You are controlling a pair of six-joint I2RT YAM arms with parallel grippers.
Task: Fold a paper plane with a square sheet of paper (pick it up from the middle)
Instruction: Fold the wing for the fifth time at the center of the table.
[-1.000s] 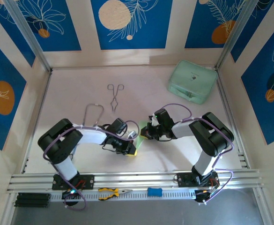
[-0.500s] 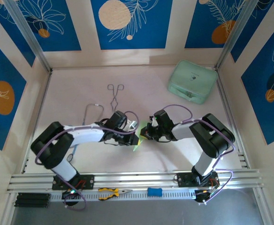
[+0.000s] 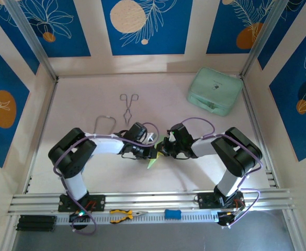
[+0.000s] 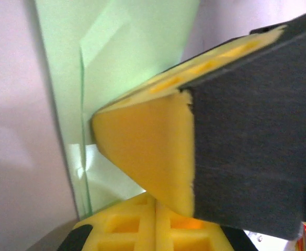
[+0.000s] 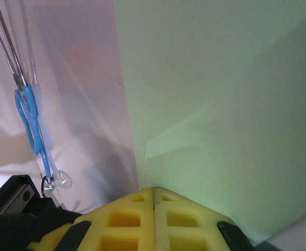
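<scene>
Top camera looks down over the whole table (image 3: 168,99); wrist cameras, very close, share the paper (image 5: 221,104).

Robot lab test cell: alu rail frame (image 3: 153,198), printed wall panels (image 3: 146,36)

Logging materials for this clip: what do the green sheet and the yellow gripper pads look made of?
The green sheet: thin matte paper, going by its sharp creases. The yellow pads: probably foam or soft rubber, matte, with moulded square pockets.

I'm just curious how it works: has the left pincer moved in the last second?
Yes. In the top view the left pincer has shifted away from the near rail, toward the tongs.
</scene>
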